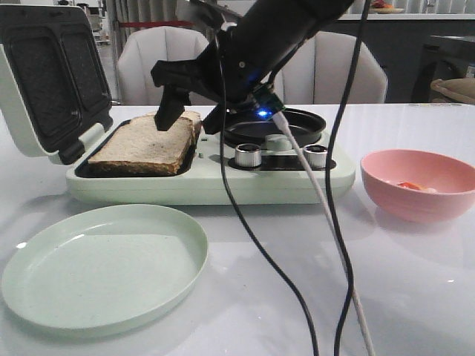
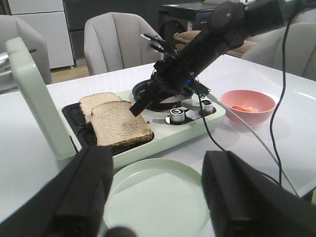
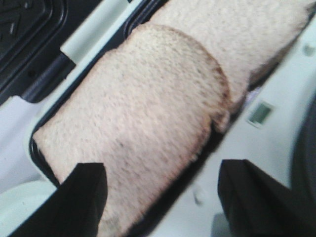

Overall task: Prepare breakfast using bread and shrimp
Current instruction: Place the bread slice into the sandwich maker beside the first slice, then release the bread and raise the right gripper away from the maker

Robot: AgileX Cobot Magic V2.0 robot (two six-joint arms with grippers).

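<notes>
Your right hand hangs spread and empty directly over the bread, two overlapping slices lying in the sandwich maker; your left hand, also spread, waits on the near side of the green plate. The shrimp sits in the pink bowl, half hidden by its rim.

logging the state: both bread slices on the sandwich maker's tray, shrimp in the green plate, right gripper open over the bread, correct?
Not quite. The shrimp lies in the pink bowl, as the front view shows; the green plate holds nothing. The bread and the open right gripper are as stated.
</notes>
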